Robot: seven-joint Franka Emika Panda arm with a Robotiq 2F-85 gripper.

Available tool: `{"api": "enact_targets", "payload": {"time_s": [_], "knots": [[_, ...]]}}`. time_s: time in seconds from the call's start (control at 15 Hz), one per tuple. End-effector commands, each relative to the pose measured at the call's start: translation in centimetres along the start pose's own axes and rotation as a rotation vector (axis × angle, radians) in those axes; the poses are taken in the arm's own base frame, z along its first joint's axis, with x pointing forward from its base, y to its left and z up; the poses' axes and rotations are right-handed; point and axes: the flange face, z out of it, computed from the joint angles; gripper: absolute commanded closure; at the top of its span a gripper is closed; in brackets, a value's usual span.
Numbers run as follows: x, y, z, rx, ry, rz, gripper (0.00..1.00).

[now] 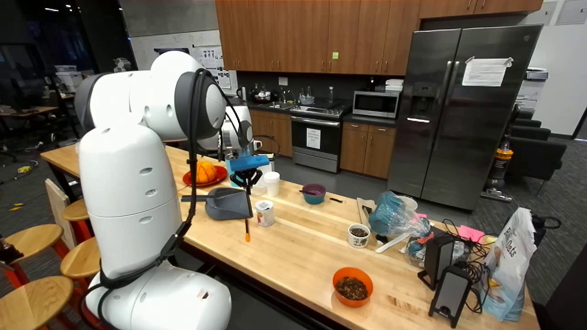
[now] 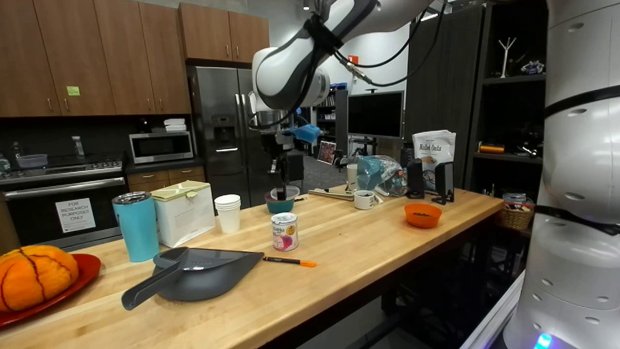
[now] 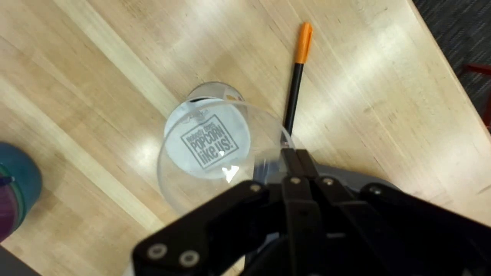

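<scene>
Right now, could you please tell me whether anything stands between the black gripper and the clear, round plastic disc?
Nothing visible does: in the wrist view, the gripper appears closed on the edge of the disc. The white-topped cylindrical can stands below both.

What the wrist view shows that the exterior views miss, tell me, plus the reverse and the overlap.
Wrist view only: readable POPCORN lettering on the white round lid.
Exterior views only: an orange round pumpkin on a red round plate, and an orange round bowl.
Shared: the black hand gripping a clear round plastic piece, an orange-capped black pen, and a gray plastic dustpan.
</scene>
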Motion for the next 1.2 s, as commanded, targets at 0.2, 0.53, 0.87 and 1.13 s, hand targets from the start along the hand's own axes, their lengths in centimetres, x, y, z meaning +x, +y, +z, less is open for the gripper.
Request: {"api": "enact_targets", "payload": {"time_s": [0.2,0.53,0.87,1.13], "knots": [[-2.0,3.8,1.6,0.015,0.037,0.088,1.0],[-1.6,4.2,3.0,0.076,0.024,0.081,1.0],[-0.7,3.5,4.8,0.121,0.019,0.063,1.0],[0.0,3.4,6.0,0.157,0.014,0.062,1.0]]}}
